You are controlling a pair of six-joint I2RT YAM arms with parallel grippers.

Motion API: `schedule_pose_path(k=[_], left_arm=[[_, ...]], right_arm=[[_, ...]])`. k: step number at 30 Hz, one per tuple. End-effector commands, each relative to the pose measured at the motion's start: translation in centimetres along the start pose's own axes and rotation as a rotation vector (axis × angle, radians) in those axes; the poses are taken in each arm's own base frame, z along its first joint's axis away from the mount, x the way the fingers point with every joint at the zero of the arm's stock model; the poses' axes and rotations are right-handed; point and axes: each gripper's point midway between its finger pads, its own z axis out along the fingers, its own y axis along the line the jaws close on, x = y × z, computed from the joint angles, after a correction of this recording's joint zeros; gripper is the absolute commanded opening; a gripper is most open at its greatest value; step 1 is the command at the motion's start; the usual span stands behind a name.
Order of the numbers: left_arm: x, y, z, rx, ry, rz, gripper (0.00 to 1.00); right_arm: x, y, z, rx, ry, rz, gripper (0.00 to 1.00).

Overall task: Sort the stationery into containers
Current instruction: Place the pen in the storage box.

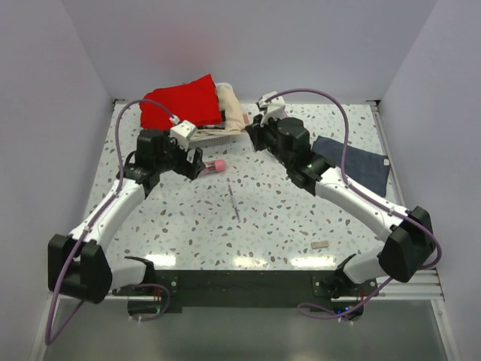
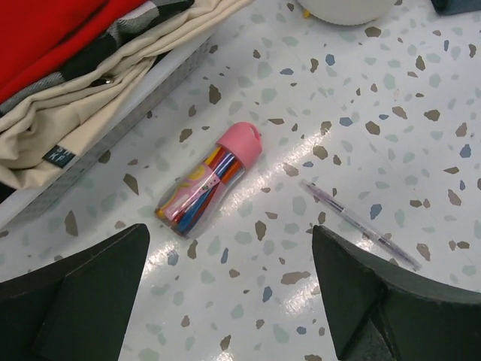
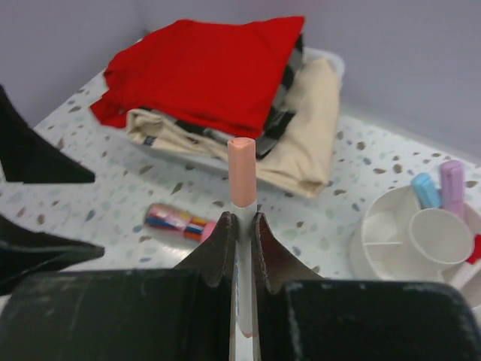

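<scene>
One white round desk organiser (image 3: 382,226), with a central cup and a divided outer ring, is seen in the right wrist view. Two chunky markers are stood side by side in a far compartment of the ring: one blue marker (image 3: 425,189) and one pink marker (image 3: 452,180). A red-tipped item (image 3: 474,248) is seen at the organiser's right side, cut off by the frame edge; what it is cannot be told.

One salmon-capped pen (image 3: 241,169) is pinched upright between the closed fingers of the right gripper (image 3: 241,226), and the organiser lies off to the right in that view. The left gripper (image 2: 229,256) is held with its fingers spread wide, well above one pink-capped clear tube (image 2: 210,180) and not touching it. The tube is laid on its side on the speckled table (image 1: 285,218) and is filled with coloured pieces.

A second thin pen (image 2: 361,224) is laid flat near the tube, apart from it. One small beige eraser (image 1: 321,244) is laid alone near the front edge. One red cloth (image 1: 184,101) is stacked on a beige cloth (image 1: 231,111).
</scene>
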Motion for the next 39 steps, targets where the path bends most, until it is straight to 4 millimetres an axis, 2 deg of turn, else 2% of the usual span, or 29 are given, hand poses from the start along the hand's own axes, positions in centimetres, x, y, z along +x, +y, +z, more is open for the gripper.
schedule_pose_path(k=[1,2,4,5,7,8,10,11,13,15,17,18,22,29,30,35,37,38,39], left_arm=[[-6.0,-0.1,2.5,0.039,-0.124,0.072,0.94],[-6.6,0.1,3.6,0.044,-0.114,0.08,0.94],[-7.2,0.0,4.6,0.049,-0.106,0.106,0.94],[-7.6,0.0,5.5,0.054,-0.097,0.109,0.94],[-8.2,-0.2,6.3,0.059,-0.094,0.111,0.94],[-8.7,-0.2,7.0,0.062,-0.096,0.111,0.94],[-9.1,-0.8,7.9,0.072,-0.091,0.119,0.94],[-9.4,-1.0,8.5,0.076,-0.089,0.129,0.94],[-9.3,-1.8,9.2,0.089,-0.074,0.152,0.94],[-9.5,-2.3,10.0,0.1,-0.067,0.167,0.94],[-9.5,-2.5,10.6,0.108,-0.06,0.172,0.94],[-9.6,-2.5,10.8,0.106,-0.062,0.176,0.94],[-9.5,-2.5,11.5,0.097,-0.049,0.185,0.95],[-8.9,-2.6,12.0,0.087,-0.031,0.194,0.95],[-9.0,-2.5,12.0,0.081,-0.033,0.194,0.95],[-8.8,-2.5,11.9,0.076,-0.028,0.199,0.95],[-8.7,-2.4,11.8,0.069,-0.025,0.199,0.95],[-8.6,-2.4,11.8,0.068,-0.025,0.197,0.95],[-8.5,-2.4,11.7,0.067,-0.022,0.198,0.95]], right_arm=[[-3.5,-7.3,1.3,0.202,-0.223,-0.04,0.0],[-3.6,-9.9,1.2,0.257,-0.23,-0.038,0.0],[-3.5,-12.4,1.4,0.32,-0.24,-0.02,0.0],[-3.1,-15.1,1.4,0.376,-0.229,-0.006,0.0],[-2.7,-17.3,1.5,0.415,-0.217,0.029,0.0],[-2.0,-19.2,1.5,0.451,-0.205,0.031,0.0],[-2.0,-20.6,1.6,0.469,-0.21,0.036,0.0],[-1.2,-21.8,1.9,0.49,-0.193,0.039,0.0],[-0.9,-23.2,2.2,0.509,-0.194,0.056,0.0],[0.3,-24.0,3.0,0.515,-0.177,0.066,0.0],[0.5,-24.8,3.4,0.523,-0.183,0.068,0.0],[1.4,-25.1,4.0,0.527,-0.173,0.07,0.0],[2.5,-26.1,5.6,0.538,-0.16,0.094,0.0],[4.8,-26.7,7.6,0.531,-0.123,0.117,0.0],[4.7,-26.7,7.8,0.53,-0.124,0.12,0.0],[7.5,-26.9,8.5,0.535,-0.039,0.136,0.0],[8.0,-27.2,8.5,0.552,-0.017,0.139,0.0],[8.9,-27.3,8.4,0.565,0.021,0.141,0.02],[8.9,-27.3,8.4,0.567,0.026,0.144,0.1]])
